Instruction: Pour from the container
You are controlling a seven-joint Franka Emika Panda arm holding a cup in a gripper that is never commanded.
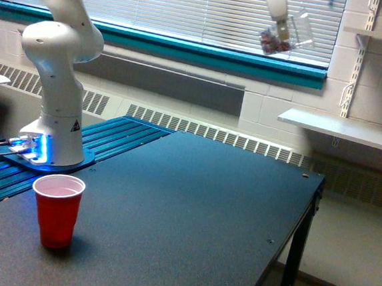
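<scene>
Daylight is coming thru the blinds [189, 12] behind the gripper [279, 27], slightly overexposing them. Pic is looking soft overall; table [192, 210] far below is catching dull sheen.

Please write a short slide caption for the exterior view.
Gripper holds the clear container of candies high above the table, far from the red cup.

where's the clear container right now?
In the exterior view the clear container is high up, right of centre, held tilted in the gripper in front of the window blinds, far from the red cup on the table.
</scene>
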